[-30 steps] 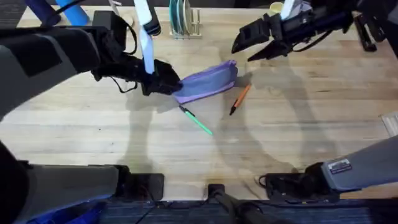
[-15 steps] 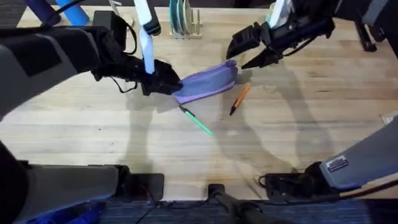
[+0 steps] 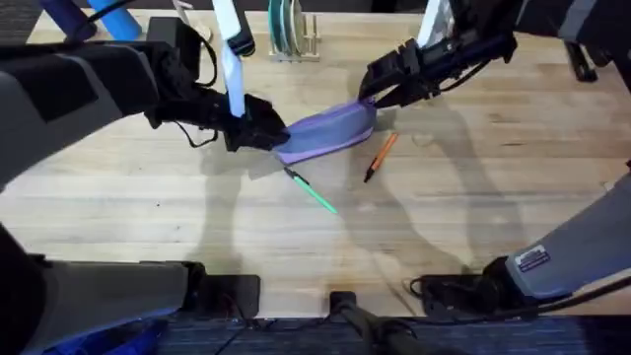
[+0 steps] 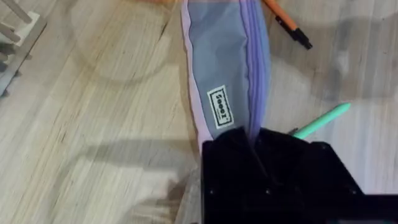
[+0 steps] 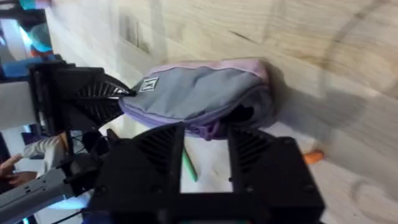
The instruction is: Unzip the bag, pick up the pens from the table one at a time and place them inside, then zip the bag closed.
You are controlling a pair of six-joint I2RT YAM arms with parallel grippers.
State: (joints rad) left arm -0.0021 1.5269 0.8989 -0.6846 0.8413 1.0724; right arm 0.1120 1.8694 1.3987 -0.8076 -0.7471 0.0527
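My right gripper [image 3: 372, 91] had descended, open, onto the bag [image 3: 330, 131]'s far end; my left gripper [image 3: 264, 133] clamped the near end, ready for unzipping.

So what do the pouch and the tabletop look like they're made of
The pencil pouch looks like soft woven fabric, matte lavender with a grey panel; it sags and creases. The table looks like light wood, butcher-block style, with visible plank strips and grain, probably a satin finish.

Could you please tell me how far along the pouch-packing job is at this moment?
Nothing looks finished yet. The left claw grips one end of the lavender fabric pencil pouch, and the open right claw is at its other end, apparently going for the zipper. The bright green pen and the orange pen lie on the wooden table; packing and zipping remain.
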